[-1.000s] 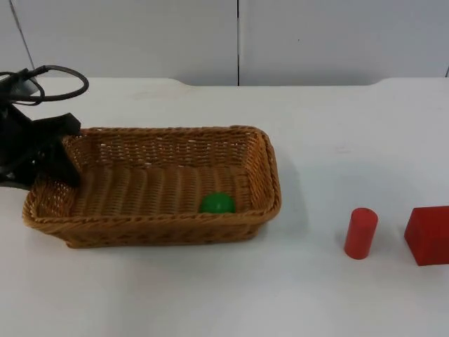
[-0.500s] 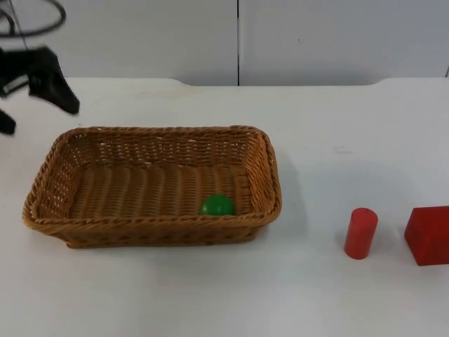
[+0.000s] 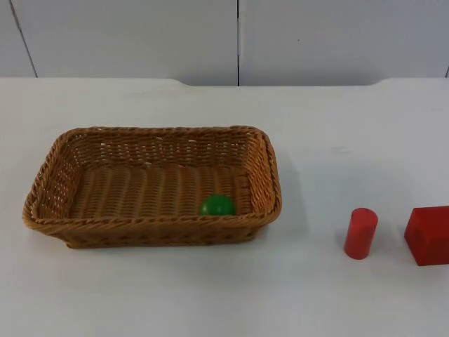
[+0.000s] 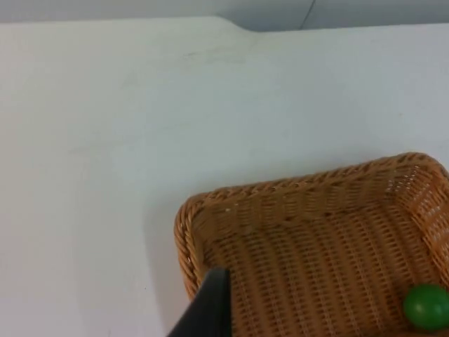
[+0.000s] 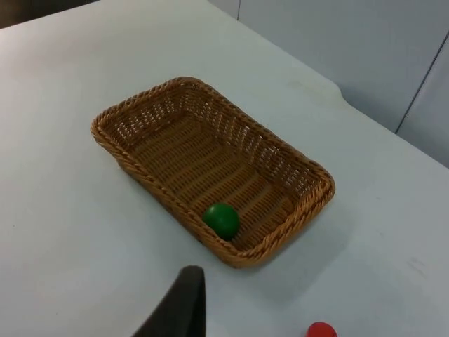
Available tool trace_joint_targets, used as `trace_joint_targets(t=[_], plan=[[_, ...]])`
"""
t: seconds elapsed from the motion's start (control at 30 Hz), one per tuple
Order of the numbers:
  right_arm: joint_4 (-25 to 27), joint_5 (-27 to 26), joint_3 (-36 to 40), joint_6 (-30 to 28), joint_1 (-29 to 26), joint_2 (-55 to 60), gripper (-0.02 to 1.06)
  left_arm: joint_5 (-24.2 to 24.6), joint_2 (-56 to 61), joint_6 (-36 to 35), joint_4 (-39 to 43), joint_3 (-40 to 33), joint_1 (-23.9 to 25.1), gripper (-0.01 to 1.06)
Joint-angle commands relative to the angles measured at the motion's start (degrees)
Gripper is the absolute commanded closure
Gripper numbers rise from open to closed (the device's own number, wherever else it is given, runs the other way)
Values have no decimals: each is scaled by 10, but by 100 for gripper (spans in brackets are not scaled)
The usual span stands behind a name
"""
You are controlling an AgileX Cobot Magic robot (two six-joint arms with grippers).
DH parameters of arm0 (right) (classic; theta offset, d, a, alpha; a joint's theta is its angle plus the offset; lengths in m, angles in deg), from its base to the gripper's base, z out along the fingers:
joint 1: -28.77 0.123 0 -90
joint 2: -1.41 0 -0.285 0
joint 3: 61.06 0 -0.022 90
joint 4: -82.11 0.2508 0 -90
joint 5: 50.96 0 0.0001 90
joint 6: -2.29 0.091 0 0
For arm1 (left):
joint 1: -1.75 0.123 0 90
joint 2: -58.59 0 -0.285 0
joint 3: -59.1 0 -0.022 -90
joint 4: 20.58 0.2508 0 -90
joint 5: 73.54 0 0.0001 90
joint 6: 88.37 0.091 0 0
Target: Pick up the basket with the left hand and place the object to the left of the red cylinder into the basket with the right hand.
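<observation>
Basket (image 3: 153, 184) sits flat on table (image 3: 210, 295), nobody holding it. Green ball (image 3: 217, 205) lies inside, near the front rim toward the basket's right end; it's also in the left wrist view (image 4: 426, 306) and right wrist view (image 5: 222, 219). Judging from that, the ball was the obj left of the red cyl, so the placing part looks done.

Red cyl (image 3: 360, 233) stands upright, well right of basket, with a red block (image 3: 428, 234) just beside it on its right. Cyl top also peeks into the right wrist view (image 5: 320, 329).

L gripper (image 4: 207, 309): one black fingertip seen, hovering over the basket's corner rim, not touching from what I can tell. Apart or together: can't tell.

R gripper (image 5: 179, 302): fingertip seen over bare table in front of basket, well clear of it, holding nothing that I can see. Finger state: can't tell.

Task looks basically finished; R arm looks parked, L arm is still moving.
</observation>
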Motion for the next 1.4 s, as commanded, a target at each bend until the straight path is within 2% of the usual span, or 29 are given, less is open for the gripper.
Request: trace_joint_targets(t=[0.0,0.17,0.43,0.63,0.73,0.9,0.93,1.1,1.37], plan=[[0,-9,4,5,-4,-2,-1,-4,48,-2,9,-30,2,14],[0,-9,4,29,-4,-3,-1,-20,147,-2,11,-96,2,14],[15,-8,4,29,-4,-47,-1,-28,285,-24,11,-188,2,14],[15,31,4,29,-4,-128,-1,-26,409,-49,24,-236,2,14],[15,62,4,29,-4,-153,-1,-10,449,-56,38,-239,2,14],[15,140,4,29,-4,-204,-1,21,547,-119,105,-244,2,14],[15,140,4,29,-4,-204,-1,21,547,-119,105,-244,2,14],[15,187,4,29,-4,-255,-1,64,623,-200,216,-254,2,14],[15,215,62,46,-4,-327,-1,98,722,-245,267,-285,2,14]])
